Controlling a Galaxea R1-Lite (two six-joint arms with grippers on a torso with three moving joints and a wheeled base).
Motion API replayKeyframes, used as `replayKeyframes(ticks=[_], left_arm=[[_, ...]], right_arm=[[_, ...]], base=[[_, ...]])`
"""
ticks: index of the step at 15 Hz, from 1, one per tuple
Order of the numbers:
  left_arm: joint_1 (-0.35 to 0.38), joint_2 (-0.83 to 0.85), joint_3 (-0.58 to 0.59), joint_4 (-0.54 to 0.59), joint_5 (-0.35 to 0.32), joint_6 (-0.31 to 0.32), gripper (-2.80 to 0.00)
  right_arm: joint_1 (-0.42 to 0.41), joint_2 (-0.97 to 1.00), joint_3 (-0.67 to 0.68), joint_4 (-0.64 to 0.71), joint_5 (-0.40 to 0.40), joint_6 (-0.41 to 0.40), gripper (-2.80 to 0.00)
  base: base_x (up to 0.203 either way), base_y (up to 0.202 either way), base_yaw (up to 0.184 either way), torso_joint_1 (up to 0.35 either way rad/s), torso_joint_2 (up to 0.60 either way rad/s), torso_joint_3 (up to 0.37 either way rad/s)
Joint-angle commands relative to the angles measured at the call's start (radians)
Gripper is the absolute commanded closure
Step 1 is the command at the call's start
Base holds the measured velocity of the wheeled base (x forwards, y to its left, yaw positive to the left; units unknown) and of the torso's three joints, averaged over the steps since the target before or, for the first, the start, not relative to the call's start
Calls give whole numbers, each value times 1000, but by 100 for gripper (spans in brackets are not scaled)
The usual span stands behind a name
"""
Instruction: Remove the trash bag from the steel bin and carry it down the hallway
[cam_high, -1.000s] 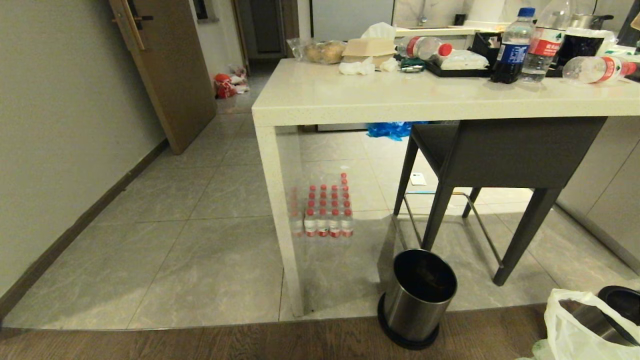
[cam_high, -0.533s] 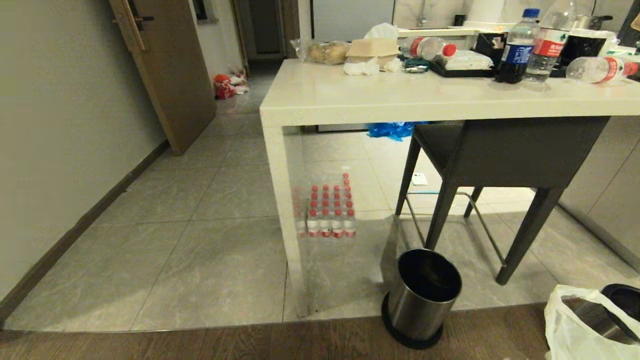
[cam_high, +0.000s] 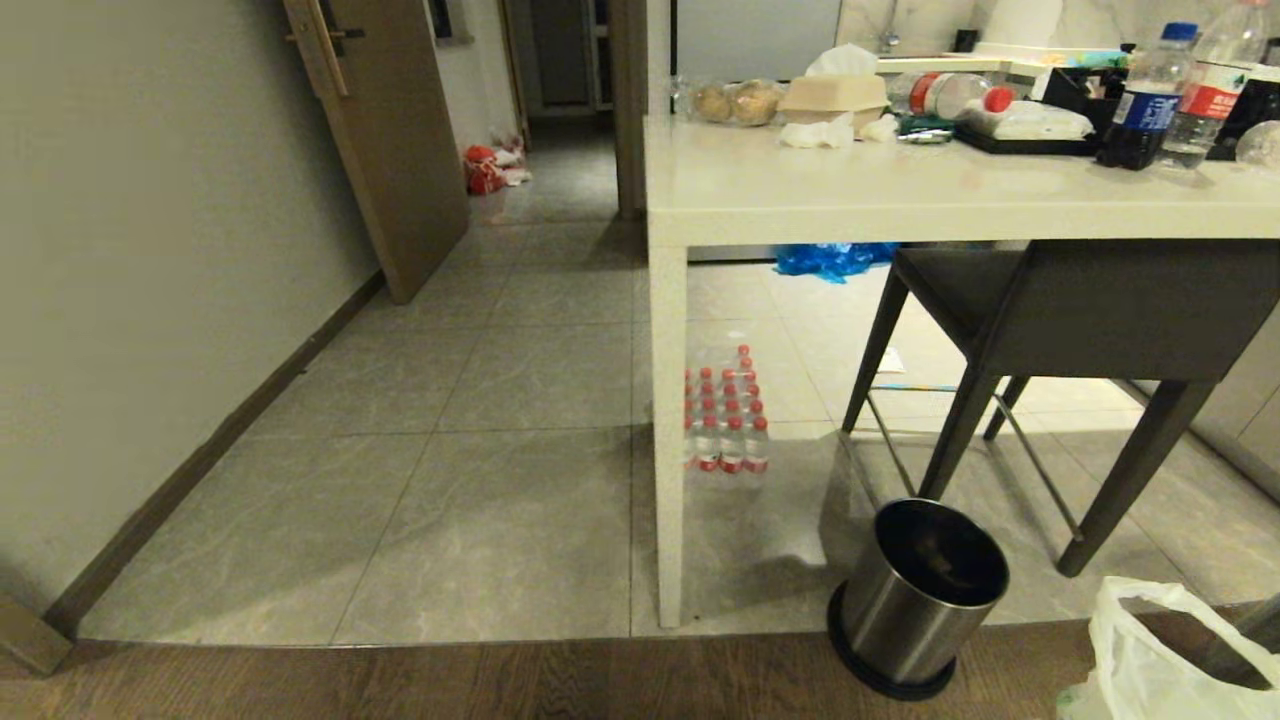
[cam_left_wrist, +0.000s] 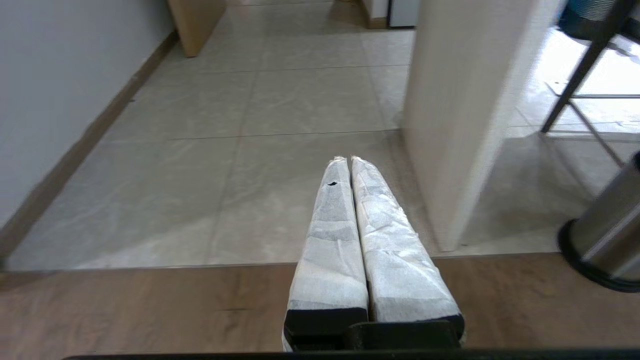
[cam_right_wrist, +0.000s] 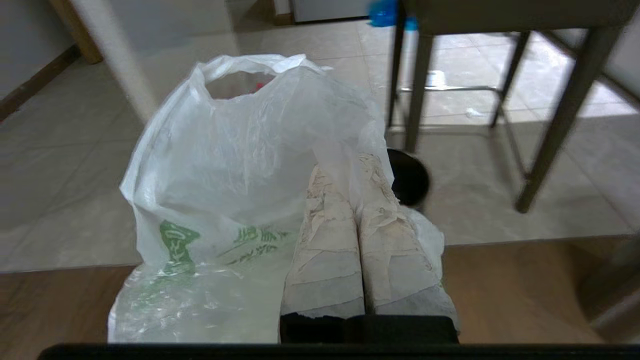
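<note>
Standing by the table, I saw the right gripper (cam_right_wrist: 345, 167) clenched on the trash bag (cam_right_wrist: 240, 165), its taped fingers (cam_right_wrist: 325, 240) pressed together with a fold of the thin whitish plastic pinched between them. The bag hung out of the bin, its mouth gaping and green printing showing low on its side; from the head view only its white edge (cam_high: 1140, 650) showed at the lower right corner, over the dark wood flooring (cam_high: 500, 685).

The steel bin (cam_high: 925, 595) stood unlined on the seam where the wood met the grey tiles, just beside the leg of the white table (cam_high: 900, 195) and in front of a dark chair (cam_high: 1080, 310) pushed under the tabletop. Its black base ring rested on the floor.

The left gripper (cam_left_wrist: 350, 160) was shut on nothing, its two wrapped fingers (cam_left_wrist: 332, 225) touching along their length, held low over the wood floor and pointing towards the tiles.

Under the table sat a pack of small red-capped water bottles (cam_high: 725, 420), and further back lay a bright blue plastic bag (cam_high: 830, 260). The tabletop held bottles, a tissue box (cam_high: 835, 90) and crumpled paper. The hallway (cam_high: 560, 190) ran off behind the table's left end, past an open brown door (cam_high: 385, 140), with a red-orange bag (cam_high: 485, 170) on its floor.
</note>
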Motion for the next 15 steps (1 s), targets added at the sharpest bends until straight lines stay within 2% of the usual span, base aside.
replayKeyframes(ticks=[1,15], left_arm=[[0,1,2,0,0,0,0],[0,0,2,0,0,0,0]], right_arm=[[0,2,0,0,0,1,0],[0,2,0,0,0,1,0]], base=[[0,188,10,3,2,5],[0,191,10,2,2,2]])
